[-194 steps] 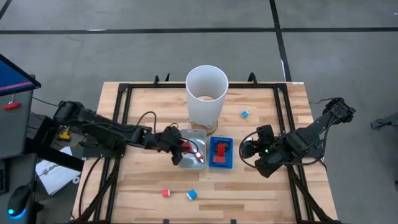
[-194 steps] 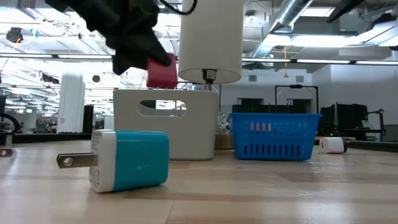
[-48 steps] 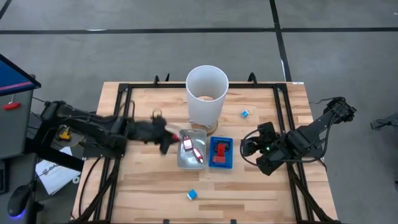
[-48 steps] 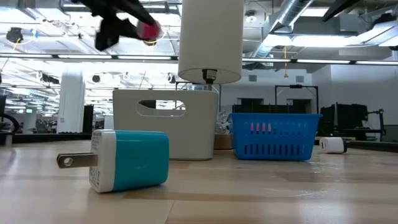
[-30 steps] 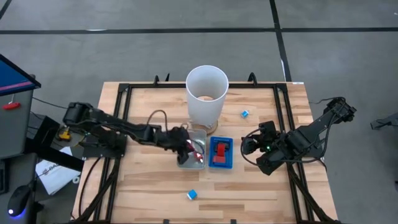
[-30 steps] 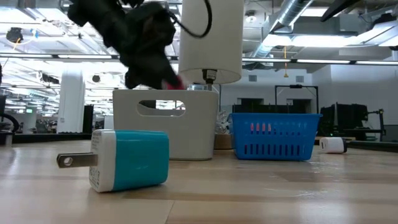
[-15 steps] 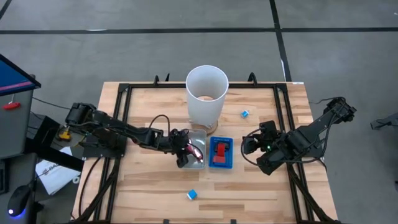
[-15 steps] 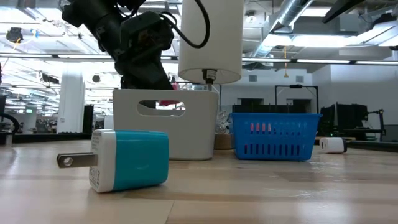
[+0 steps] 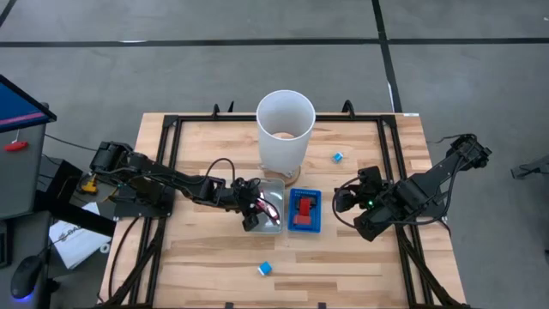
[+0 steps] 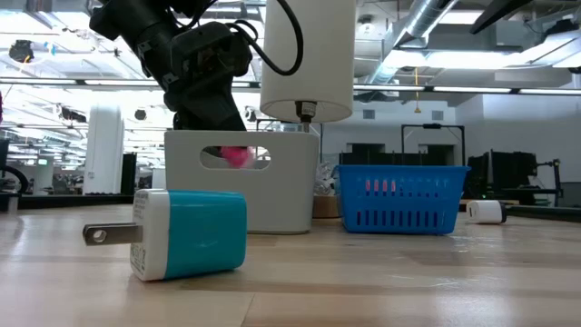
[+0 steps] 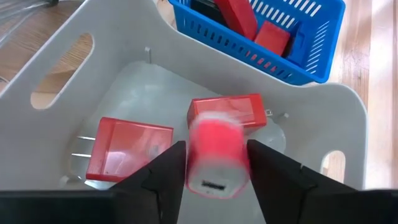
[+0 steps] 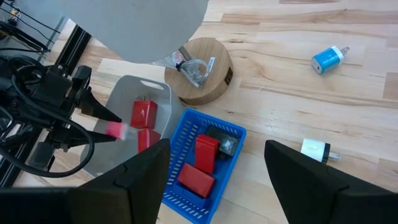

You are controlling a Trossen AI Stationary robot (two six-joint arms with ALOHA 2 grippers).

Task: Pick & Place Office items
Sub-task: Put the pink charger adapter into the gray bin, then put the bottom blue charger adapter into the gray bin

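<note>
Checking the left claw [image 11: 214, 149]: it hangs over the grey tray [image 11: 118, 37], fingers parted. A red charger [image 11: 217, 158] sits blurred in the gap between them, so I call it released, not grasped. In the low view that pink-red blur shows through the tray's handle slot, below the claw.

Two more red chargers lie flat on the tray floor: one [image 11: 127, 149] with its prongs showing, the other [image 11: 227, 109] partly hidden behind the loose one.

A blue basket [image 9: 304, 226] stands just beside the tray, on its right-arm side. It holds red blocks [image 12: 205, 149] and a black piece [image 12: 224, 142].

The tall white bin [image 9: 285, 129] stands right behind the tray on a round wooden base [image 12: 202, 71], close to the left arm's cable loop.

Loose on the bench [image 9: 197, 257]:
- a blue charger [image 9: 265, 269] near the front edge
- another blue one [image 9: 338, 157] to the right of the bin
- a white plug [image 12: 314, 148] near the right arm

The right claw [image 9: 343, 202] waits beside the basket, spread wide and empty.
</note>
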